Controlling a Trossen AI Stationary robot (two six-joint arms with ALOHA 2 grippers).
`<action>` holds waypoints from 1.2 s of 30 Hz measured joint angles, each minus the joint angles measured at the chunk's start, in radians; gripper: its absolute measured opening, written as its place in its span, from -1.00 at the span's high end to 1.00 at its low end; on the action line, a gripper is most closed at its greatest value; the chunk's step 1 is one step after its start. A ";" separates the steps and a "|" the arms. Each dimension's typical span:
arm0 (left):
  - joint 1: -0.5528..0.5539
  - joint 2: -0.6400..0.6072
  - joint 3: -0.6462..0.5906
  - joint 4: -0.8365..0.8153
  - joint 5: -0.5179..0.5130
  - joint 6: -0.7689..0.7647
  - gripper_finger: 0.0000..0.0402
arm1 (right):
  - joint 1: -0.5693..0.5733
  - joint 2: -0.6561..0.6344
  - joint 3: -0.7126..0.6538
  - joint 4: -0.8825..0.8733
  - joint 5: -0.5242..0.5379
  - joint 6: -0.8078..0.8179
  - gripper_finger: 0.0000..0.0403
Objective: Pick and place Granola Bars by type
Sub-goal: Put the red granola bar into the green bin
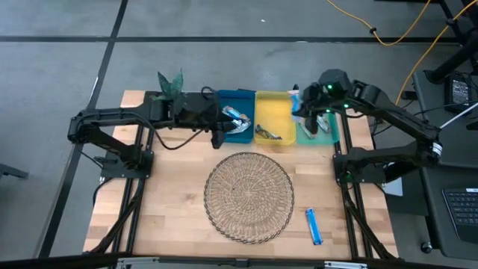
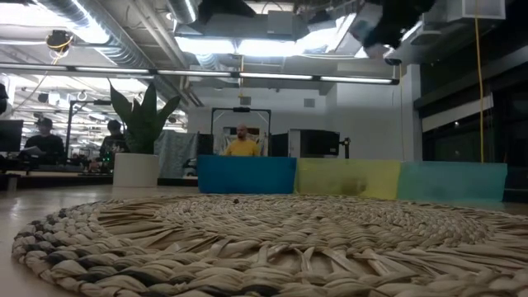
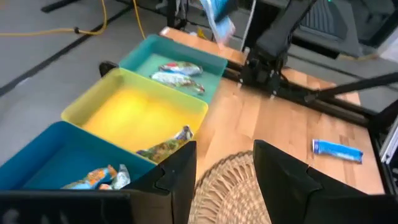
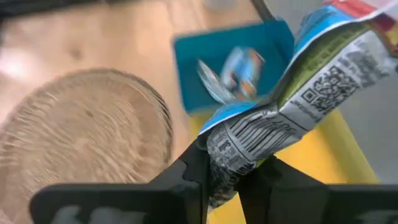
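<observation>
Three trays are sitting in a row at the far edge of the table: blue tray, yellow tray, teal tray. Right gripper is pinching a blue-and-white granola bar between its closed fingers and holding it in the air above the yellow and teal trays. Left gripper is hovering near the blue tray's front edge with its fingers spread apart, holding nothing. Bars are lying in all three trays: orange-blue ones in the blue tray, one at the yellow tray's near corner, two silvery ones in the teal tray. One blue bar is lying loose on the table, just beside the wicker mat.
</observation>
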 joint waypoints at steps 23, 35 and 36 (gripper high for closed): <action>0.010 0.089 0.000 0.002 0.145 0.252 0.27 | -0.342 0.020 0.000 -0.377 0.233 0.110 0.74; 0.009 0.089 0.000 -0.001 0.143 0.371 0.28 | -0.411 0.164 -0.118 -0.259 0.233 0.202 0.75; 0.008 0.089 0.000 -0.001 0.143 0.377 0.28 | -0.411 0.168 -0.147 -0.240 0.234 0.215 0.75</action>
